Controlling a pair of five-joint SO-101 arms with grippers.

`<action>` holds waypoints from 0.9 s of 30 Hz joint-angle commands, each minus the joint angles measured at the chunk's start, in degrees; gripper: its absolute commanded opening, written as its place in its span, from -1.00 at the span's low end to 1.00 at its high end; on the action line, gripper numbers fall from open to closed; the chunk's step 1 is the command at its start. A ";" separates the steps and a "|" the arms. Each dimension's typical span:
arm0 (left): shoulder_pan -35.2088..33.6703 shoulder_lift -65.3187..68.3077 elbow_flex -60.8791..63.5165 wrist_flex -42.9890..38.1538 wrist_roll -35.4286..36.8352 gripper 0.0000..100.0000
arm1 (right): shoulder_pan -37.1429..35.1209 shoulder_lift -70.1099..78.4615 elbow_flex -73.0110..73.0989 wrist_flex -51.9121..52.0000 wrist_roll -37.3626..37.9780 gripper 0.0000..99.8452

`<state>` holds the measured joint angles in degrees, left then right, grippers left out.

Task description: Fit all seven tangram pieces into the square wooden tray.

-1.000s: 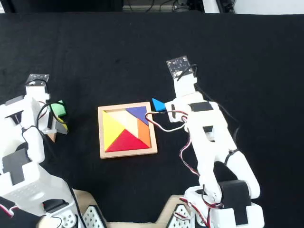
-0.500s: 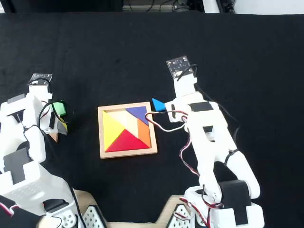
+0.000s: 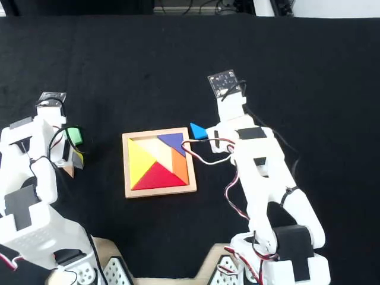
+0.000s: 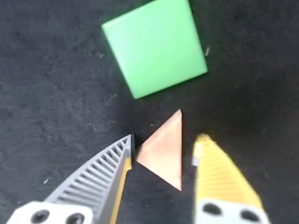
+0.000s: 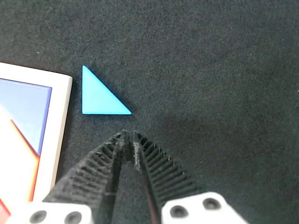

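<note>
The left claw (image 4: 166, 142) is hanging over the black table (image 3: 119, 71) with its jaws standing apart. A small tan triangle (image 4: 163, 154) is lying flat between them. Its square corner is pointing at the grey finger (image 4: 119, 161), touching or nearly so. Its long edge is facing the yellow finger (image 4: 210, 158), a narrow gap apart, and is running along the claw's own line of reach. A green square (image 4: 154, 46) is lying just past the triangle's far tip.

The right claw (image 5: 129, 139) is hovering with its jaws pressed together, holding nothing. A blue triangle (image 5: 98, 95) is lying just ahead of the fingertips, apart from them. One short side is running alongside the rim of the wooden tray (image 5: 58, 116), just outside it; the long edge is slanting away from the tray.

In the high view the tray (image 3: 159, 192) is sitting between the arms, holding yellow (image 3: 139, 163), red (image 3: 159, 177), orange (image 3: 179, 161) and dark blue (image 3: 171, 140) pieces.
</note>
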<state>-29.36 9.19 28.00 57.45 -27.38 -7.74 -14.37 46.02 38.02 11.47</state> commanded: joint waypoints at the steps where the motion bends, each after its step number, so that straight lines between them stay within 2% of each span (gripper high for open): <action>1: 1.27 0.09 -1.36 0.18 0.44 -0.81 | -0.97 -2.59 -0.22 -1.14 0.62 -0.98; 4: 1.89 0.09 -1.36 0.18 0.44 -0.91 | -0.88 -2.59 -0.31 -1.14 0.62 -0.98; 14: 3.21 -0.53 -2.33 0.97 0.44 -0.91 | -0.62 -2.68 -0.57 -1.14 0.62 -0.98; 24: 4.62 -0.62 -12.44 15.03 0.88 -0.94 | 3.43 -3.12 -1.80 -1.14 0.62 -0.98; 27: 4.53 -2.37 -15.60 19.52 6.33 -0.94 | 4.22 -3.12 -1.89 -1.93 0.53 -0.98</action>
<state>-25.41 9.36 18.68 71.87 -26.68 -5.27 -14.81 46.02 38.02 11.47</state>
